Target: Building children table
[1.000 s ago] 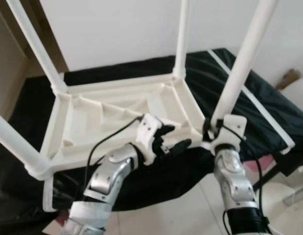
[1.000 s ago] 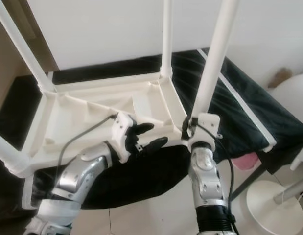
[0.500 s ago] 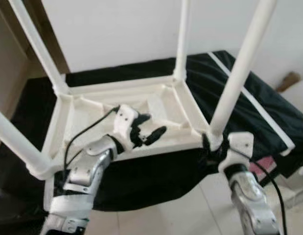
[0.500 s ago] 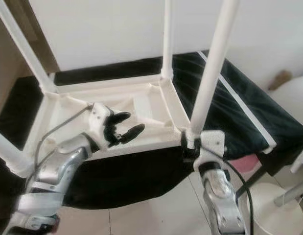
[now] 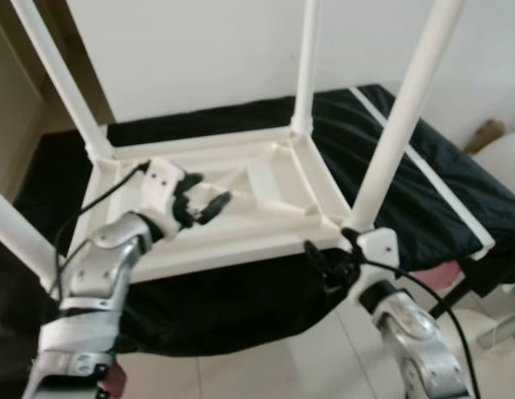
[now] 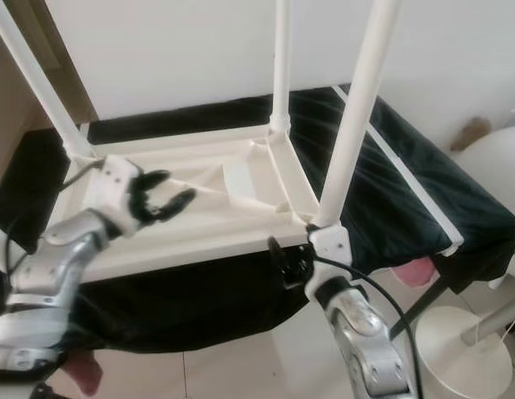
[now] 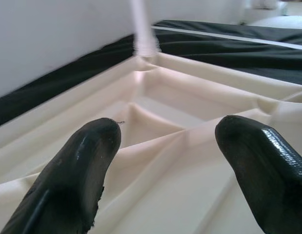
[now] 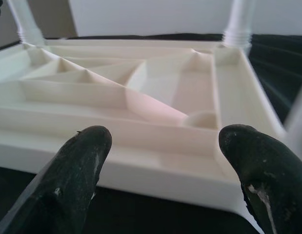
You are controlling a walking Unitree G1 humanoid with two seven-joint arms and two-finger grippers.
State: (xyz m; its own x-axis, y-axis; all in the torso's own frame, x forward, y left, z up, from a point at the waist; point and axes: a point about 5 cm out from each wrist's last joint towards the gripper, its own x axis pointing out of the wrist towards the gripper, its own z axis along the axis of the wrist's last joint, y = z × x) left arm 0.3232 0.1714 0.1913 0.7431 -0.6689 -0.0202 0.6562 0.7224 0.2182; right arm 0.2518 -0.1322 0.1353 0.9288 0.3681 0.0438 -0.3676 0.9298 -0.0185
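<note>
A white plastic children's table (image 5: 240, 199) lies upside down on a bench draped in black cloth (image 5: 423, 191), its ribbed underside facing up. Four white legs stand in its corners: far left (image 5: 61, 79), far right (image 5: 305, 66), near right (image 5: 403, 108), near left (image 5: 16, 237).

Two silver arms are in view. A second ago the right tool (image 5: 324, 264) sat at the base of the near right leg; now it is just in front of the near edge of the table, fingers apart, holding nothing. The left tool (image 5: 199, 204) has swung from the near edge leftward over the underside, fingers also apart and empty.

With all four legs seated and both tools released, assembly looks nearly finished; turning the table upright likely remains.

One white round stool or base (image 6: 457, 341) stands on the floor at right.
</note>
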